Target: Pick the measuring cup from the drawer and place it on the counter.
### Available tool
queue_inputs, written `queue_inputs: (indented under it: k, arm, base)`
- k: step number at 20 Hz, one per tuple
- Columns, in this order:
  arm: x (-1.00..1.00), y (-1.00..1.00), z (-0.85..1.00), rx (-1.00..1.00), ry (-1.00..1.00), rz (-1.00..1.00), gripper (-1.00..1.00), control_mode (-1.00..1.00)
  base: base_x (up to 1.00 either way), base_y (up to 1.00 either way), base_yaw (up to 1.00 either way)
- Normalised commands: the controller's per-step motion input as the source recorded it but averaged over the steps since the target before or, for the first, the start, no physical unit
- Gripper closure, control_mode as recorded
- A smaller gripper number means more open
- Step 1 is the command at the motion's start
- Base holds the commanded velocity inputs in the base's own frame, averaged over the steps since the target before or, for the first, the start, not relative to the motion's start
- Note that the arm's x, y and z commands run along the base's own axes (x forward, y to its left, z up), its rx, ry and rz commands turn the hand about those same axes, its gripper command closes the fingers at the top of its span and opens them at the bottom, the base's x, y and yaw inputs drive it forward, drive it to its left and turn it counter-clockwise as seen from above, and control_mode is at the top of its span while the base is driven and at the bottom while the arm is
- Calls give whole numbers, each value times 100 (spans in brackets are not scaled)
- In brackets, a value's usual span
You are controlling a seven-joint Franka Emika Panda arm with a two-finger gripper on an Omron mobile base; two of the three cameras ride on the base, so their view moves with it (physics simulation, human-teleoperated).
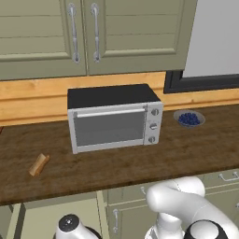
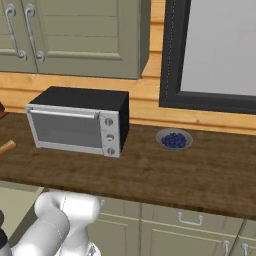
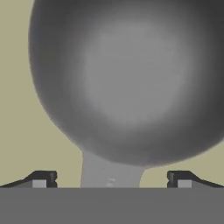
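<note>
Straddling the measuring cup [image 3: 131, 83], end effector [image 3: 111, 179] spread.

The left base view looks forward and down from behind the arm's left onto the counter [image 1: 121, 163]; the right base view looks likewise from its right; both share the toaster oven [image 1: 114, 117], the bowl of blueberries [image 1: 189, 118] and the upper cabinets [image 1: 93, 32]; the hand view sits very near the measuring cup [image 3: 131, 83], over the pale drawer [image 3: 17, 109] floor.
</note>
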Motion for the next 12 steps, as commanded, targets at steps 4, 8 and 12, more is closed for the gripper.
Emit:
queue_inputs:
  k: [4, 8, 12]
  arm:
    - [20, 0, -15, 0, 0, -2, -100, -100]
    - [8, 0, -22, 0, 0, -1, -100, -100]
    - [1, 0, -17, 0, 0, 0, -100, -100]
  base:
    - [0, 0, 0]
    - [0, 0, 0]
    - [0, 0, 0]
